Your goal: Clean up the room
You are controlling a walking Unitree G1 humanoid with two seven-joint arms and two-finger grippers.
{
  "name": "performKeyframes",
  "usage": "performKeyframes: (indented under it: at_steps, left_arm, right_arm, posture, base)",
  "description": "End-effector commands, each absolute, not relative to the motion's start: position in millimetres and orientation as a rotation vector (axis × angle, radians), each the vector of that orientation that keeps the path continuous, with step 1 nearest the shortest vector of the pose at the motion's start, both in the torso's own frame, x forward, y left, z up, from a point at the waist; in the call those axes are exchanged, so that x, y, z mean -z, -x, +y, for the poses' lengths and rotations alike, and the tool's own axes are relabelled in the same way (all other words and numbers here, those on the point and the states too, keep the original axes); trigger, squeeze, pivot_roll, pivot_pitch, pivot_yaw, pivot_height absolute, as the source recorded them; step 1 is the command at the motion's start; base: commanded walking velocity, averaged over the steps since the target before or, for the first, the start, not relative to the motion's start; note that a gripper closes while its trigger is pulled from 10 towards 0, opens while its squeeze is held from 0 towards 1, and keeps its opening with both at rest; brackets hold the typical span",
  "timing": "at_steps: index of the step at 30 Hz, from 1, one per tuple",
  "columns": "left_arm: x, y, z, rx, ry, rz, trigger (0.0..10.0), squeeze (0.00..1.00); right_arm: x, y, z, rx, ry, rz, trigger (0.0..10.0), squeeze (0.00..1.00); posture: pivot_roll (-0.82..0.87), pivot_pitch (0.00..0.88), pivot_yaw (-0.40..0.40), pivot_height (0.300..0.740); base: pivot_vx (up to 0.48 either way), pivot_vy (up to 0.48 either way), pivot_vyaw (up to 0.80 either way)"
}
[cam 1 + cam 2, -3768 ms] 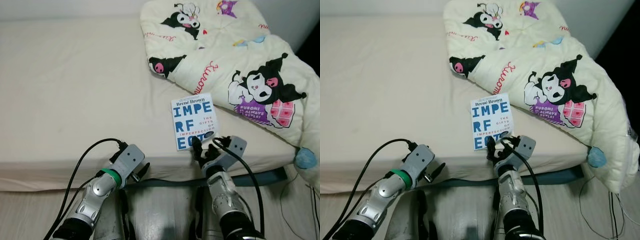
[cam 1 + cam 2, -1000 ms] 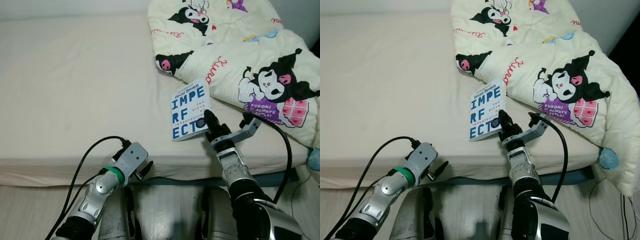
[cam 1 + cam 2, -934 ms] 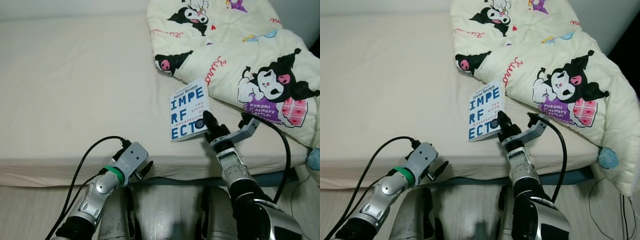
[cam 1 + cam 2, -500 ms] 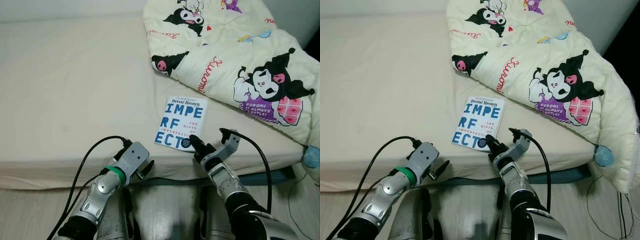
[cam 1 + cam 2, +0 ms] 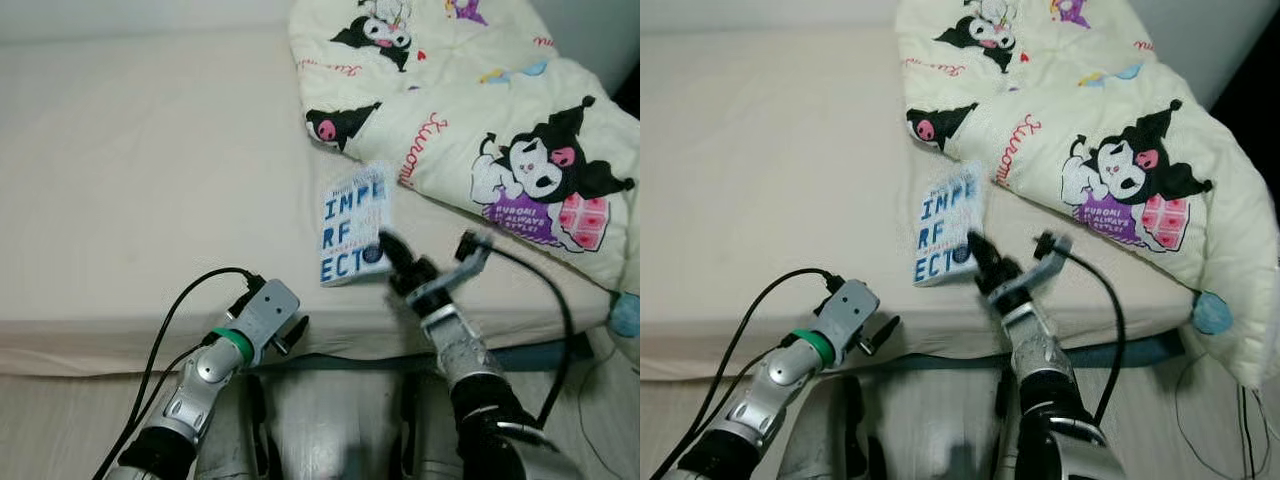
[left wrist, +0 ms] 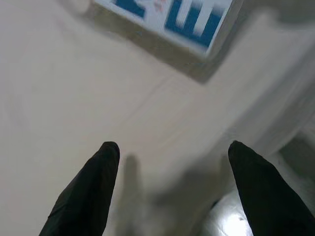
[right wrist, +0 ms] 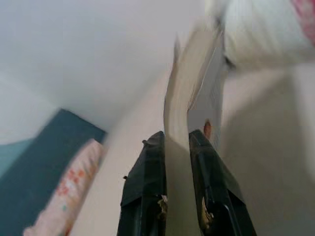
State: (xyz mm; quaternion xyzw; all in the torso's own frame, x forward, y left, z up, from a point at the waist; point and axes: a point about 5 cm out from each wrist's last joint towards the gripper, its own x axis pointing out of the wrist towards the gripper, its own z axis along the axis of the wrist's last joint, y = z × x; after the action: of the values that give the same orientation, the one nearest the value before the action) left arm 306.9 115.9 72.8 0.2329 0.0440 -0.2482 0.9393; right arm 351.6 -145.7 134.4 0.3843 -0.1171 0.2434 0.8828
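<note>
The right gripper (image 7: 177, 142) is clamped on the lower edge of the book (image 5: 354, 237), one black finger on each side of the page block, as the right wrist view shows plainly. Half a second ago the book lay flat on the bed (image 5: 140, 190) with its cover facing up; now it is raised off the sheet and tipped on edge, its cover turned toward the robot's left and narrowed in the head views, so the pick-up looks made and the book is ready, I judge, to be carried off the bed to wherever it belongs. It hangs just beside the near edge of the cartoon-printed quilt (image 5: 480, 120), above the bare sheet on the quilt's left. Farther from the book, the left gripper (image 6: 172, 196) hovers low at the bed's front edge with its fingers spread wide and nothing between them; a corner of the book's blue lettering shows beyond them. The head views are smeared around the right arm, so the exact tilt of the book is hard to fix, and its title is partly foreshortened. The quilt runs out of view on the right, and no destination for the book can be seen.
</note>
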Motion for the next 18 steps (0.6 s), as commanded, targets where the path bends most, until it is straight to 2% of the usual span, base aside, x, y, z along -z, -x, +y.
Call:
performKeyframes:
  at_steps: [1, 2, 3, 4, 5, 7, 12, 18]
  left_arm:
    - [-79.8, -306.7, 121.0, 0.478, -0.469, 0.061, 10.0, 0.0]
    - [-79.8, -306.7, 121.0, 0.478, -0.469, 0.061, 10.0, 0.0]
    - [-106.6, -312.9, 127.3, 0.422, -0.409, -0.022, 10.0, 0.0]
    - [-106.6, -312.9, 127.3, 0.422, -0.409, -0.022, 10.0, 0.0]
    - [-124.4, -316.7, 131.3, 0.384, -0.354, -0.07, 10.0, 0.0]
    - [-134.9, -319.5, 133.1, 0.355, -0.311, -0.091, 10.0, 0.0]
    - [-153.1, -322.9, 128.5, 0.34, -0.241, -0.134, 10.0, 0.0]
    - [-153.9, -323.3, 115.1, 0.381, -0.242, -0.138, 10.0, 0.0]
  right_arm:
    - [-147.0, -344.5, -144.2, -0.516, -0.737, -0.315, 0.0, 0.0]
    - [-147.0, -344.5, -144.2, -0.516, -0.737, -0.315, 0.0, 0.0]
    - [-164.0, -335.1, -151.7, -0.411, -0.572, -0.375, 10.0, 0.0]
    - [-164.0, -335.1, -151.7, -0.411, -0.572, -0.375, 10.0, 0.0]
    - [-166.1, -329.5, -157.4, -0.319, -0.436, -0.379, 10.0, 0.0]
    - [-155.1, -327.1, -161.7, -0.26, -0.294, -0.323, 10.0, 0.0]
    - [-135.4, -322.5, -177.8, -0.144, -0.282, -0.252, 10.0, 0.0]
    - [-107.2, -322.3, -203.9, 0.036, -0.378, -0.129, 10.0, 0.0]
  posture:
    - [0.05, 0.136, 0.091, 0.576]
    - [0.05, 0.136, 0.091, 0.576]
    - [0.04, 0.127, 0.073, 0.576]
    - [0.04, 0.127, 0.073, 0.576]
    - [0.04, 0.126, 0.071, 0.576]
    - [0.02, 0.121, 0.061, 0.576]
    - [0.01, 0.117, 0.053, 0.576]
    - [0.01, 0.116, 0.06, 0.576]
  base:
    - [0.0, 0.0, 0.0]
    - [0.0, 0.0, 0.0]
    - [0.0, 0.0, 0.0]
    - [0.0, 0.0, 0.0]
    - [0.0, 0.0, 0.0]
    - [0.0, 0.0, 0.0]
    - [0.0, 0.0, 0.0]
    - [0.0, 0.0, 0.0]
